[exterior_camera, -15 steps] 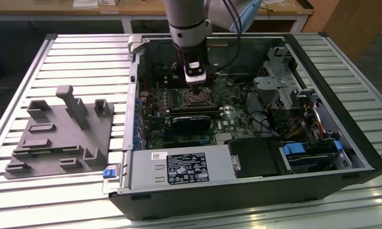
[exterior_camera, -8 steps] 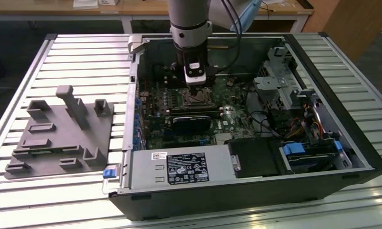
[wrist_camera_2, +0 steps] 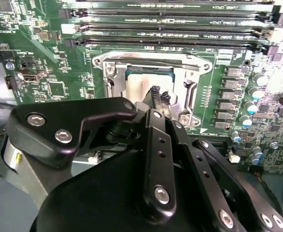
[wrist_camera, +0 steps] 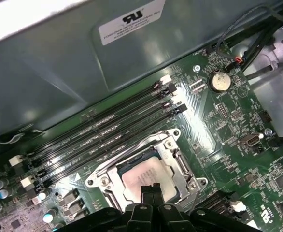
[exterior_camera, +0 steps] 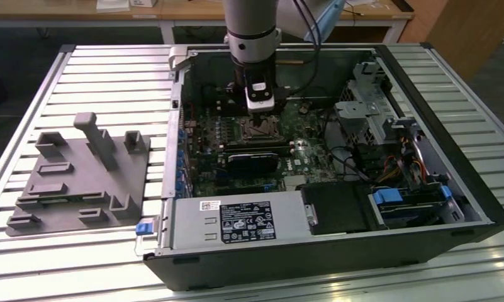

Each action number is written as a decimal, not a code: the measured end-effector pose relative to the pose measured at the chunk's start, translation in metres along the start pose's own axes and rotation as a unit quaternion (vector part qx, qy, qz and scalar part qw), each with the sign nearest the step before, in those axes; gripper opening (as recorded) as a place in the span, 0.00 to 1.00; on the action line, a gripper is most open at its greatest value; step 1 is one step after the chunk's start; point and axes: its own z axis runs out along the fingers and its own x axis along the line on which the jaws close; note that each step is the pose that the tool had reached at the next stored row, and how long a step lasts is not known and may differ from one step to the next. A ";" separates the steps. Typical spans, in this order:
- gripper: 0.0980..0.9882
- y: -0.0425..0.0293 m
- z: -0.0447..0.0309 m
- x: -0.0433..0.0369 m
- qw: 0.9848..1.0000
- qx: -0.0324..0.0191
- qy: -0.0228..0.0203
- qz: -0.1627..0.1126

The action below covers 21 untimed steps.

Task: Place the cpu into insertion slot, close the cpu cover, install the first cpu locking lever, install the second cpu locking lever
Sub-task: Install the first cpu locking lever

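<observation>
The cpu (wrist_camera: 144, 178) lies flat in the insertion slot (exterior_camera: 256, 128) on the green board, its silvery top showing in both wrist views (wrist_camera_2: 144, 77). The cpu cover (wrist_camera: 175, 154), a silver frame, lies down around the chip (wrist_camera_2: 151, 60). My gripper (wrist_camera: 151, 187) hovers directly over the chip's near edge with its black fingertips pressed together and nothing between them (wrist_camera_2: 159, 94). In the exterior view the gripper (exterior_camera: 261, 108) hangs inside the open case, just above the socket. I cannot tell how the locking levers stand.
Long black memory slots (wrist_camera: 107, 130) run beside the socket. A black card module (exterior_camera: 252, 160) sits just in front of it, a power supply (exterior_camera: 235, 220) nearer still. The drive cage (exterior_camera: 369, 100) and cables fill the exterior view's right. A grey fixture (exterior_camera: 80, 176) stands outside the case.
</observation>
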 end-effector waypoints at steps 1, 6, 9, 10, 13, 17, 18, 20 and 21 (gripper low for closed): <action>0.01 0.0004 0.0002 -0.0007 1.000 0.000 0.000 -0.002; 0.01 0.0014 0.0009 -0.0024 1.000 0.002 -0.001 -0.018; 0.01 0.0018 0.0013 -0.0030 1.000 0.003 -0.001 -0.031; 0.01 0.0018 0.0014 -0.0032 0.999 0.004 -0.001 -0.035; 0.01 0.0020 0.0018 -0.0036 0.999 0.006 -0.002 -0.047; 0.01 0.0021 0.0019 -0.0037 0.998 0.004 -0.001 -0.067; 0.01 0.0022 0.0019 -0.0037 0.998 0.004 -0.001 -0.070; 0.01 0.0022 0.0014 -0.0038 0.997 0.005 -0.001 -0.073; 0.01 0.0022 0.0004 -0.0039 0.997 0.005 -0.001 -0.074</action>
